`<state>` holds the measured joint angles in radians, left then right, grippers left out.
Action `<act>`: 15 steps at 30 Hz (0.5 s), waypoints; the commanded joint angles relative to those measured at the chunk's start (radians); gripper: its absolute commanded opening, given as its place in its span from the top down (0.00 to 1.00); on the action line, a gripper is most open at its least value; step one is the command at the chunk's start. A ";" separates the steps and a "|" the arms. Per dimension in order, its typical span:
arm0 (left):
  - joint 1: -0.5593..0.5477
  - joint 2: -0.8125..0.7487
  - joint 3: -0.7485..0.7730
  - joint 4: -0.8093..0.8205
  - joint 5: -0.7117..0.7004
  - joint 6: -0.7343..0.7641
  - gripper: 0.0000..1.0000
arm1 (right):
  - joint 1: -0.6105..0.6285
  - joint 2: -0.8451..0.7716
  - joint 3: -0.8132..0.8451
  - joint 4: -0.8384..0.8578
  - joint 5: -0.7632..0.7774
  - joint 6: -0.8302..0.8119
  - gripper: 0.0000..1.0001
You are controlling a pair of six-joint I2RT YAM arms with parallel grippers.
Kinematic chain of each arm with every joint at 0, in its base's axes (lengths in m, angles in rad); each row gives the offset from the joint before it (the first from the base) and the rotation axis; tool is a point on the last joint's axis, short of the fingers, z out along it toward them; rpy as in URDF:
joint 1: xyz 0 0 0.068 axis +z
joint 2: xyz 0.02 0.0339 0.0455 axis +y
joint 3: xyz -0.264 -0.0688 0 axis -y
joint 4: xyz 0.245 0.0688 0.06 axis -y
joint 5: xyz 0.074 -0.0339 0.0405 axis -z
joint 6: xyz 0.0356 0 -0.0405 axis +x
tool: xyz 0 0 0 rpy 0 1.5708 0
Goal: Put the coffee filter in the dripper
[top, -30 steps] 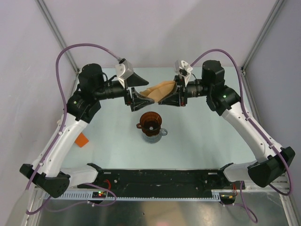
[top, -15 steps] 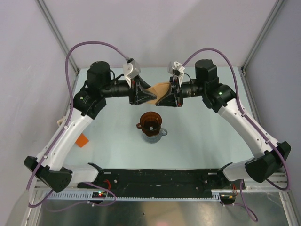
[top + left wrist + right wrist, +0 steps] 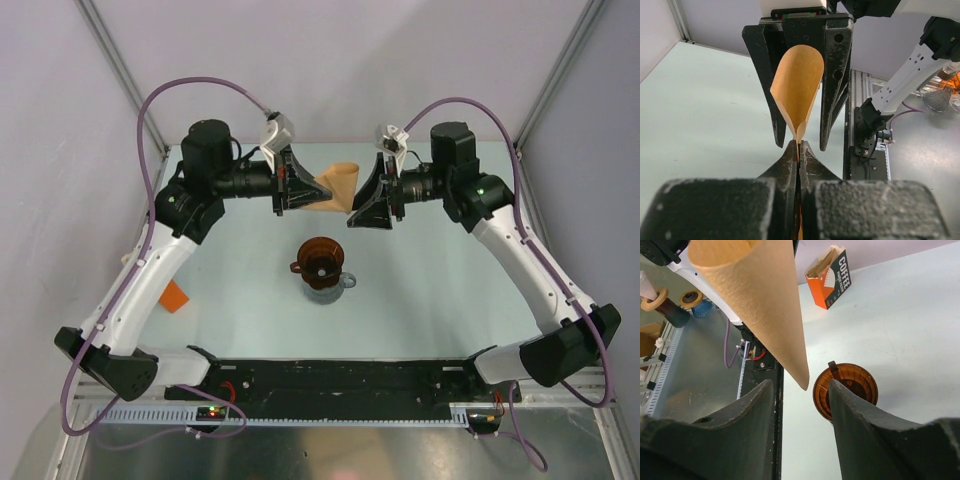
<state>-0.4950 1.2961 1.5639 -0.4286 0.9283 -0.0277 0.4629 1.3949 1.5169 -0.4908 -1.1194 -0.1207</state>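
The coffee filter (image 3: 336, 184) is a light-tan paper cone held in the air between the two arms, above the back of the table. My left gripper (image 3: 308, 194) is shut on its seam edge, and in the left wrist view the paper (image 3: 798, 82) rises from the closed left gripper (image 3: 798, 146). My right gripper (image 3: 355, 208) is open just to the right of the filter. In the right wrist view the cone's tip (image 3: 801, 380) hangs over the gap of the right gripper (image 3: 801, 390) without touching its fingers. The dripper (image 3: 320, 261), dark reddish-brown, stands upright below and nearer, also visible beyond the right finger as the dripper (image 3: 855, 382).
A small orange box (image 3: 174, 297) lies at the left side of the table; the right wrist view shows this orange box (image 3: 830, 276) marked COFFEE with brown paper edges. The black base rail (image 3: 330, 378) runs along the near edge.
The left gripper moved in and shut on the filter's edge. The right gripper opened, let go of the filter and drew back slightly to the right.
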 commanded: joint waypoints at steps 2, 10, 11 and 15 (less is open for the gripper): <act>0.005 0.002 0.040 0.018 0.044 -0.026 1.00 | -0.009 -0.041 0.017 0.029 -0.050 0.015 0.48; 0.004 0.004 0.045 0.018 0.044 -0.031 1.00 | 0.009 -0.026 0.002 0.189 -0.032 0.113 0.61; 0.004 0.002 0.043 0.019 0.042 -0.032 1.00 | 0.012 -0.026 -0.001 0.194 -0.031 0.115 0.65; 0.008 -0.004 0.038 0.018 0.028 -0.031 1.00 | 0.015 -0.037 -0.023 0.193 -0.034 0.098 0.95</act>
<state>-0.4942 1.2980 1.5658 -0.4286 0.9501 -0.0429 0.4702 1.3891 1.5105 -0.3492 -1.1416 -0.0368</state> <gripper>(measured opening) 0.011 0.174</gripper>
